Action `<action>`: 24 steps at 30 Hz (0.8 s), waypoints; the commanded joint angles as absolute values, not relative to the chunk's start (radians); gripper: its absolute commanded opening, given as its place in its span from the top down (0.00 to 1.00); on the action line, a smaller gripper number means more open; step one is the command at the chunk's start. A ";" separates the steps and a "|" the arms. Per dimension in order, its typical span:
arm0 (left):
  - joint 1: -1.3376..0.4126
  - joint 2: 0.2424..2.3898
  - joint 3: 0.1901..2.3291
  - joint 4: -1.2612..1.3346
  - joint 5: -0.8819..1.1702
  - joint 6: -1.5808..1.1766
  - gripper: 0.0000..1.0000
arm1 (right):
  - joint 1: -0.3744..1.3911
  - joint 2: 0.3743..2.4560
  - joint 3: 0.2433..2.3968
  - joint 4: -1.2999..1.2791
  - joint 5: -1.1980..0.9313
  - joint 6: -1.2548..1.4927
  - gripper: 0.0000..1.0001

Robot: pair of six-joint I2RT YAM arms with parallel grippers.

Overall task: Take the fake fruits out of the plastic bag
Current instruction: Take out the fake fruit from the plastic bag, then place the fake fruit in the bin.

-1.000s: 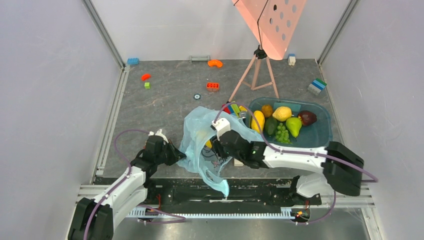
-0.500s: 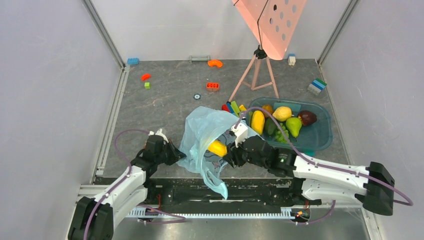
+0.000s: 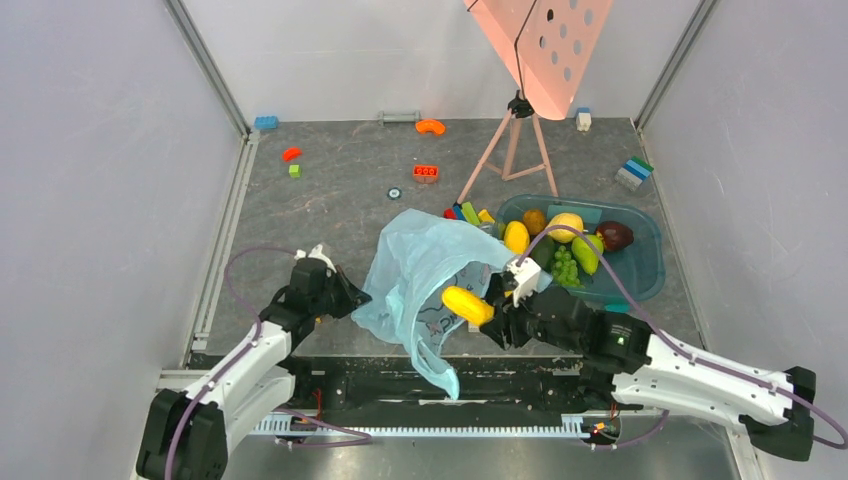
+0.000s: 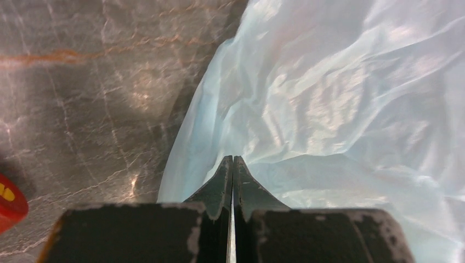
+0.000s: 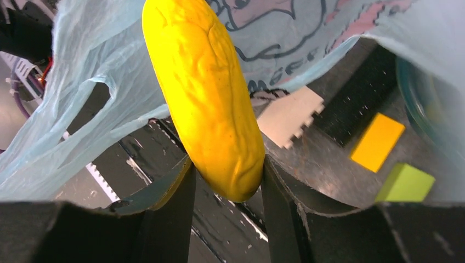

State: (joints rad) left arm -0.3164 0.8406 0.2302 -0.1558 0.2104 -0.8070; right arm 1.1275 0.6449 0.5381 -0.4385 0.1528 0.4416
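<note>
Right wrist: long yellow fruit (image 5: 211,93), wrinkled skin, is clamped at its lower end between the two fingers (image 5: 178,189) of the right gripper (image 5: 226,172). It's outside the plastic bag (image 5: 82,71), just in front of it. We see light blue film and a dark printed mark (image 5: 274,22) right behind the fruit. A yellow brick (image 5: 378,141) and a green brick (image 5: 407,183) lie past the right-hand finger.

Top external: held fruit sits just off the bag's near-right edge, close to the front of the table (image 3: 340,200). Bag is crumpled mid-table, with one loop handle (image 3: 440,372) trailing over the near edge.

Left wrist: left gripper (image 4: 233,164) has its fingers pressed together, tips pinching a fold at the bag's left edge. The film spreads away from the tips.

Teal tub (image 3: 650,250) is just right of the bag and well apart from the held fruit. In it we count:
- a yellow lemon (image 3: 565,225)
- a green pear (image 3: 587,252)
- a maroon plum (image 3: 614,235)
- a small orange (image 3: 534,220)
- green grapes (image 3: 565,268)
- another yellow fruit (image 3: 516,237)

We can't tell whether anything remains inside the bag.

Coloured bricks (image 3: 465,213) sit between the bag's far edge and the tub. An orange brick (image 3: 426,173) is further back, and a tripod (image 3: 510,145) stands behind the tub.
</note>
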 commanded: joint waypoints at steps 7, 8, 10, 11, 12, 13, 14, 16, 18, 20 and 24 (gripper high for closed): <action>-0.305 0.770 0.443 -0.298 0.064 -0.814 0.98 | 1.124 0.461 0.609 -0.846 0.346 0.638 0.63; -0.299 0.752 0.468 -0.326 0.043 -0.812 0.98 | 1.125 0.448 0.618 -0.866 0.360 0.648 0.64; -0.288 0.716 0.516 -0.375 0.004 -0.802 0.98 | 1.124 0.432 0.648 -0.918 0.394 0.672 0.64; -0.284 0.696 0.534 -0.400 -0.017 -0.794 0.98 | 1.124 0.430 0.670 -0.951 0.414 0.687 0.64; -0.281 0.680 0.555 -0.422 -0.041 -0.783 0.98 | 1.124 0.430 0.690 -0.979 0.437 0.696 0.65; -0.279 0.666 0.572 -0.441 -0.056 -0.772 0.98 | 1.124 0.430 0.713 -1.010 0.453 0.703 0.65; -0.279 0.653 0.585 -0.453 -0.066 -0.761 0.98 | 1.124 0.428 0.732 -1.031 0.465 0.704 0.65; -0.278 0.642 0.609 -0.475 -0.080 -0.742 0.97 | 1.124 0.425 0.780 -1.077 0.480 0.703 0.65; -0.278 0.638 0.622 -0.474 -0.072 -0.729 0.92 | 1.125 0.415 0.824 -1.102 0.478 0.696 0.65; -0.278 0.637 0.626 -0.459 -0.056 -0.724 0.89 | 1.125 0.397 0.868 -1.105 0.453 0.681 0.65; -0.278 0.642 0.620 -0.432 -0.038 -0.732 0.88 | 1.124 0.371 0.957 -1.093 0.362 0.634 0.65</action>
